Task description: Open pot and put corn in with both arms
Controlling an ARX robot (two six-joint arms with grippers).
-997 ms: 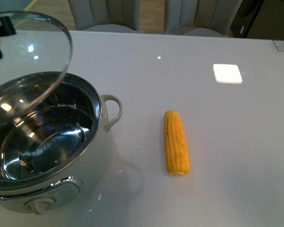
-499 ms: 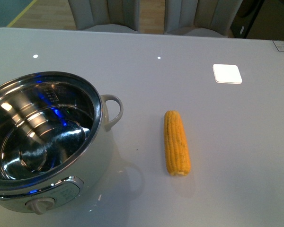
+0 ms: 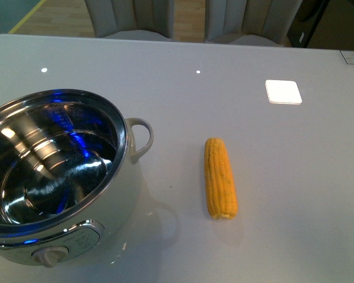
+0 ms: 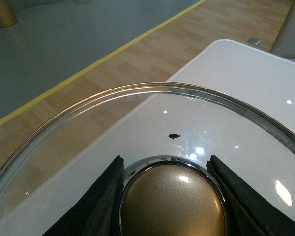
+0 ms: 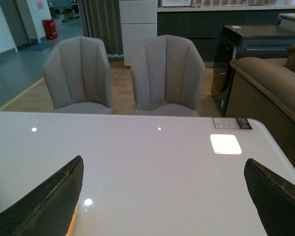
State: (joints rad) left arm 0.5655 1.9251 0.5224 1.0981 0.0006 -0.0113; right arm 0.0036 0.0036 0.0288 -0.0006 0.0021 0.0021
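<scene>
From the body camera we looked down on the table (image 3: 283,177), the pot (image 3: 123,203) close at our lower left. Our left wrist camera sat just above the glass lid (image 4: 113,132), facing past the table's corner to the floor (image 4: 64,39). Our right wrist camera gazed low across the tabletop toward two chairs (image 5: 167,73), sharing them and the white square (image 5: 225,143) with the front view.

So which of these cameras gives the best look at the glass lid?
The left wrist view. The glass lid fills it, its gold knob gripped between the left gripper's black fingers. The front view shows just the open pot and the corn, no lid. The right wrist view shows table and chairs, no lid.
</scene>
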